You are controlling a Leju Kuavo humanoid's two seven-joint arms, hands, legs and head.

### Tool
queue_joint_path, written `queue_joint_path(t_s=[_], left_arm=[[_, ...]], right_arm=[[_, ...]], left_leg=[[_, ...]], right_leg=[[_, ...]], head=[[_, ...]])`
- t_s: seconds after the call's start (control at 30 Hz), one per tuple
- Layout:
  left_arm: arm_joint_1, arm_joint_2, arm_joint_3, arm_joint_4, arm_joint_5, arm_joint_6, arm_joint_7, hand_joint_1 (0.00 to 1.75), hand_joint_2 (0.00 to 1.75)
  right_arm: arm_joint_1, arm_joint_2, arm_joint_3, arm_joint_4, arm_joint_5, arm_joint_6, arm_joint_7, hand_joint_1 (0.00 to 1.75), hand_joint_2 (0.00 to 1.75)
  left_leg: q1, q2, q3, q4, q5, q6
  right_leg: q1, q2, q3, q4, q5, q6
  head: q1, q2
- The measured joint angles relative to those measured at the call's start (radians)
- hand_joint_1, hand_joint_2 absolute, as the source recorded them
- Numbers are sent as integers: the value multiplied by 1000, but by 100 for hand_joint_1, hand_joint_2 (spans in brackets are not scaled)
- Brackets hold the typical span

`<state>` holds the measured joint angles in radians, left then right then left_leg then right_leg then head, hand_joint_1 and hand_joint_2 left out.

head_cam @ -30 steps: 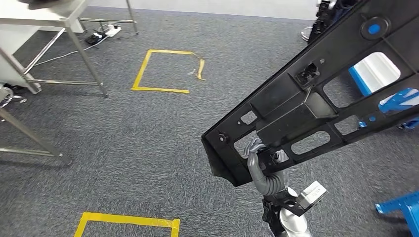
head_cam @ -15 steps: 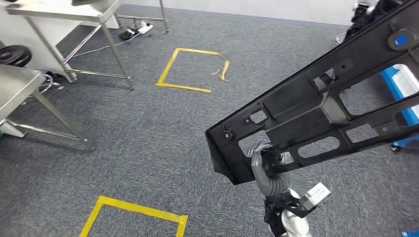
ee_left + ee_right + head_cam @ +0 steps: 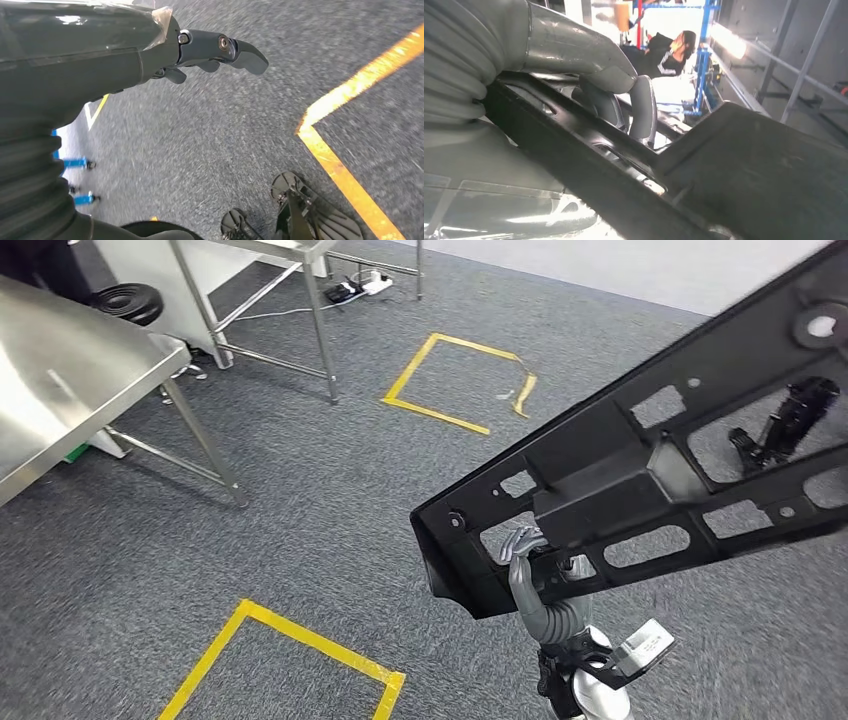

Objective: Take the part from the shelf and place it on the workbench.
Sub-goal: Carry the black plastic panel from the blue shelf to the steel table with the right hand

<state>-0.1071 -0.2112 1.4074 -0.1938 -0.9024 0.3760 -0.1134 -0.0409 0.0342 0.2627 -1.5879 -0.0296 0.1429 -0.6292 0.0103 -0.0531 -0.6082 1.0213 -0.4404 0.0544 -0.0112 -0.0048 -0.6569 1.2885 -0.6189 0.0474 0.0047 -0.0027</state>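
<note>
We see the part [image 3: 640,480], a long black plastic frame with slots and holes, held up in the air on the right of the scene, slanting from low and near to high and far right, above the grey carpet [image 3: 300,510]. Our right hand [image 3: 535,575] grasps it near its lower end, fingers [image 3: 643,107] hooked through a slot. Our left hand [image 3: 200,50] hangs over the carpet with nothing in it, its fingers loosely bent and apart. A steel workbench [image 3: 60,380] stands at the far left, well apart from the part. Yellow tape squares [image 3: 455,380] mark the carpet, one far and one near. In the right wrist view a person [image 3: 669,52] stands beside blue shelving [image 3: 701,55].
</note>
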Motion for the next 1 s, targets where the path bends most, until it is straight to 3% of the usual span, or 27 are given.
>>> queue_joint_path(t_s=[0.07,0.13,0.2,0.27,0.3,0.37,0.43,0.5,0.53,0.57,0.63,0.7,0.73,0.8,0.83,0.9,0.93,1.0], left_arm=[[1,-1,0,0,1,5,2,0,175],[0,-2,0,0,1,10,3,0,175],[0,-3,0,0,1,12,4,0,175],[2,-3,1,0,1,14,5,0,175],[3,-3,1,0,1,16,6,0,175],[3,-4,2,0,2,23,10,0,175],[0,-5,2,0,2,33,15,0,175],[0,-7,2,0,2,44,21,0,175],[1,-8,2,0,3,48,23,0,175],[2,-9,2,0,3,51,24,0,175],[2,-9,2,0,3,55,25,0,175],[-1,-10,2,0,2,60,25,0,175],[-2,-10,2,0,2,62,26,0,175],[0,-11,2,0,1,64,27,0,175],[1,-12,2,0,1,64,28,0,175],[1,-13,2,0,1,66,31,0,175],[0,-14,2,0,0,68,33,0,175],[0,-16,2,0,-4,72,37,0,175]], right_arm=[[-4,0,0,0,0,2,1,175,175],[-10,0,1,1,-1,5,1,175,175],[-17,1,3,3,-1,9,1,175,175],[-20,4,4,6,0,12,1,175,175],[-23,5,6,6,-1,12,1,175,175],[-30,10,9,8,-2,16,2,175,175],[-36,13,11,14,-2,22,2,175,175],[-44,13,16,25,-2,26,2,175,175],[-49,14,19,32,-3,28,3,175,175],[-55,14,24,37,-3,29,3,175,175],[-65,15,30,46,-4,31,3,175,175],[-75,16,34,52,-5,31,3,175,175],[-79,16,36,54,-7,31,2,175,175],[-85,17,42,59,-8,31,2,175,175],[-88,18,45,61,-9,32,2,175,175],[-92,18,49,64,-10,32,1,175,175],[-93,17,50,66,-11,32,1,175,175],[-93,15,53,72,-12,32,1,175,175]], left_leg=[[2,-26,1,1,1,-4],[2,-45,0,3,3,-11],[0,-62,-7,4,7,-23],[2,-77,-14,-1,14,-38],[4,-73,-17,-1,15,-44],[3,-26,-38,36,-12,-51],[1,28,-94,156,-77,-55],[2,42,-146,274,-123,-58],[2,45,-148,285,-119,-59],[2,50,-128,255,-98,-58],[0,87,-50,119,-45,-55],[-7,120,5,22,-23,-45],[-11,123,11,6,-25,-40],[-12,99,9,2,-19,-27],[-10,88,9,0,-16,-20],[-3,66,10,-5,-9,-9],[-2,54,8,-6,-7,-6],[-1,27,5,-5,-5,-3]], right_leg=[[-7,8,42,-98,51,19],[-14,42,94,-215,97,30],[-15,68,117,-271,116,21],[-11,58,119,-277,121,3],[-12,49,119,-278,125,-4],[-17,26,120,-283,129,-23],[-14,-1,119,-284,129,-37],[-9,-31,117,-283,128,-41],[-9,-45,117,-283,128,-41],[-8,-58,117,-283,127,-41],[-5,-80,120,-283,126,-38],[4,-100,121,-281,122,-31],[8,-109,121,-282,121,-26],[11,-125,123,-283,119,-16],[9,-113,121,-276,113,-11],[5,-57,91,-207,75,-10],[2,-27,61,-142,46,-13],[1,-5,-2,-11,1,-13]], head=[[0,0],[1,0],[0,0],[0,0],[-1,0],[-6,0],[-13,0],[-14,0],[-14,0],[-15,0],[-15,0],[-13,0],[-11,0],[-8,0],[-8,0],[-7,0],[-6,0],[-6,0]])
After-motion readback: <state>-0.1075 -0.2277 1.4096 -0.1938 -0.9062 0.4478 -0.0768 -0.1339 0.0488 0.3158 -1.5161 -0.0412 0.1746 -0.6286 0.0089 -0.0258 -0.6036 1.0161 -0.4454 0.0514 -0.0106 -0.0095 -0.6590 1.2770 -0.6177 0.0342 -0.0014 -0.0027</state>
